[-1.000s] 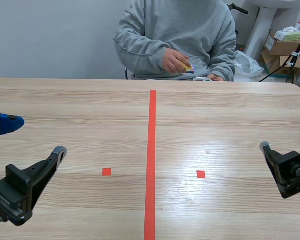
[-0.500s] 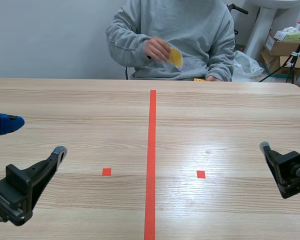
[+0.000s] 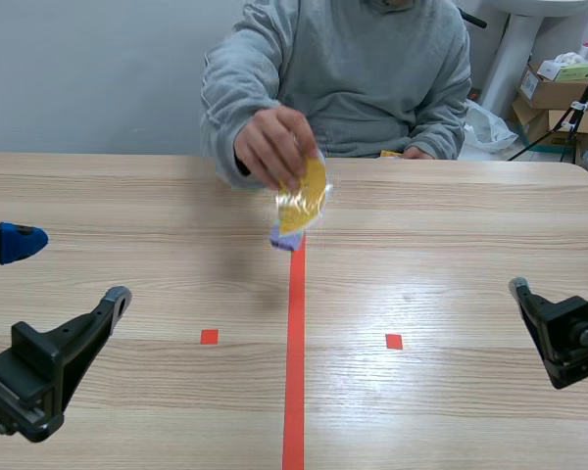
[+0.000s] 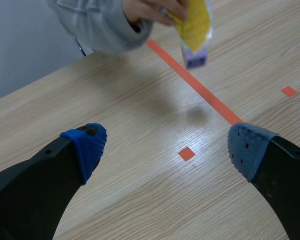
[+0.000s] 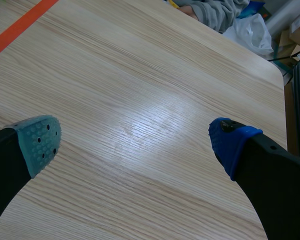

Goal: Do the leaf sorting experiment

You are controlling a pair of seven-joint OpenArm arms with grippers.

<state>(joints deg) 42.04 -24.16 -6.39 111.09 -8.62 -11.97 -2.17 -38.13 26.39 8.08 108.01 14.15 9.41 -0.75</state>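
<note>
- Left gripper (image 4: 167, 147): low by the near-left corner of the tabletop (image 3: 451, 245), fingers spread wide, nothing between them. No shift is noted over the last second.
- Right gripper (image 5: 135, 145): low by the near-right corner, fingers likewise spread and empty. It too is unmoved.
- Leaf (image 3: 306, 191): yellow, in a clear sleeve with a purple tag at its lower end. It is held just above the wood near the middle of the far edge, over the far end of the red line (image 3: 294, 372). One second ago it was kept beyond the far edge, at the person's lap.
- Hand (image 3: 272, 145): the person's, pinched on the leaf's upper part, and brought forward over the far edge.
- Judgement: a specimen is being delivered. Sorting is not yet begun, and a grasp is best deferred until the leaf is laid down and the hand withdrawn.
</note>
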